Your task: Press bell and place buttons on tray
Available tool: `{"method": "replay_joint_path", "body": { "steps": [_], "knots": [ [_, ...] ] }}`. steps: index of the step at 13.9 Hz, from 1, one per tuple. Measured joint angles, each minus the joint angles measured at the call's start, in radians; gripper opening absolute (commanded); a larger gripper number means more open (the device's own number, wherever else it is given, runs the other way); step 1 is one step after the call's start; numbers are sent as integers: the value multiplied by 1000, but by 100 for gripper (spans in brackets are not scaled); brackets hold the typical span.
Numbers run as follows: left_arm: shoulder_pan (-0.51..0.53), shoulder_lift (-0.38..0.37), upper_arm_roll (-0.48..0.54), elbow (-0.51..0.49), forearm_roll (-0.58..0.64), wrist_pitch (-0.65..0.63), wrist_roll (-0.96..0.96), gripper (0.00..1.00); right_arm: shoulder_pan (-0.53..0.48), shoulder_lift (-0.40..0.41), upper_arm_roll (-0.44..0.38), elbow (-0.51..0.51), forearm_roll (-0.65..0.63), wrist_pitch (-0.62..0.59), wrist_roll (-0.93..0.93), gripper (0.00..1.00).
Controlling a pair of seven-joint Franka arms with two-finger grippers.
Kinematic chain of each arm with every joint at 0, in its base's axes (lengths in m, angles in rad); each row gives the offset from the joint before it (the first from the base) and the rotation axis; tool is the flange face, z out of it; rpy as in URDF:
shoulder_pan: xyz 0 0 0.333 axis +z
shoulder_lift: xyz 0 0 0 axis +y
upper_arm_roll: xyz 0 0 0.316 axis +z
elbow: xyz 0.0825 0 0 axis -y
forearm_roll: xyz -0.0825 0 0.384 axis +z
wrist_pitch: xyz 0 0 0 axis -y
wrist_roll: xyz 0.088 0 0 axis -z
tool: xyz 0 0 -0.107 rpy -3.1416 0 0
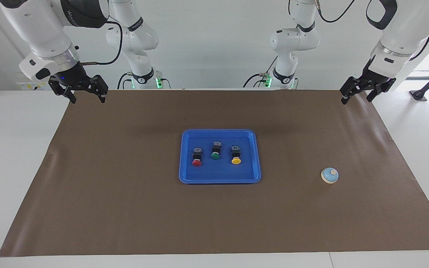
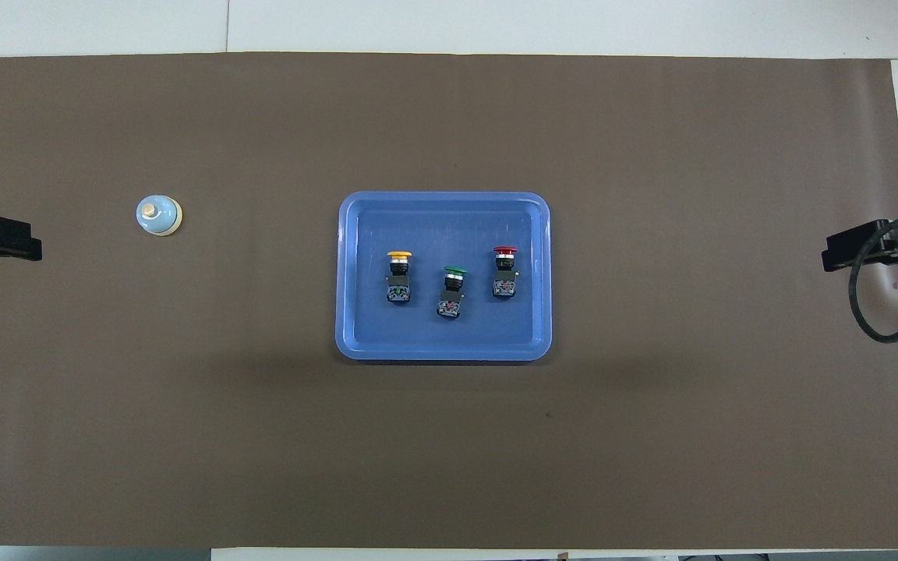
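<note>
The blue tray (image 1: 219, 172) lies at the middle of the brown mat; it also shows in the overhead view (image 2: 441, 222). On it lie the red button (image 1: 196, 157), the green button (image 1: 215, 150) and the yellow button (image 1: 236, 155), side by side, caps pointing away from the robots. The red one is toward the right arm's end. The bell (image 1: 329, 175) stands on the mat toward the left arm's end, apart from the tray. My left gripper (image 1: 356, 99) and right gripper (image 1: 88, 99) hang open and empty, raised over the mat's two short ends. Both arms wait.
A brown mat (image 1: 125, 193) covers most of the white table (image 1: 13, 149). A black cable (image 2: 874, 312) loops from the right gripper's wrist over the mat's edge.
</note>
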Motion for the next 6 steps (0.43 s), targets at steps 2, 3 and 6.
{"method": "replay_joint_path", "body": {
  "steps": [2, 3, 6],
  "knots": [
    [0, 0, 0, 0, 0, -14, 0, 100, 0, 0, 0, 0, 0, 0, 0, 100],
    [0, 0, 0, 0, 0, -16, 0, 100, 0, 0, 0, 0, 0, 0, 0, 100],
    [-1, 0, -2, 0, 0, -18, 0, 100, 0, 0, 0, 0, 0, 0, 0, 100]
  ]
}}
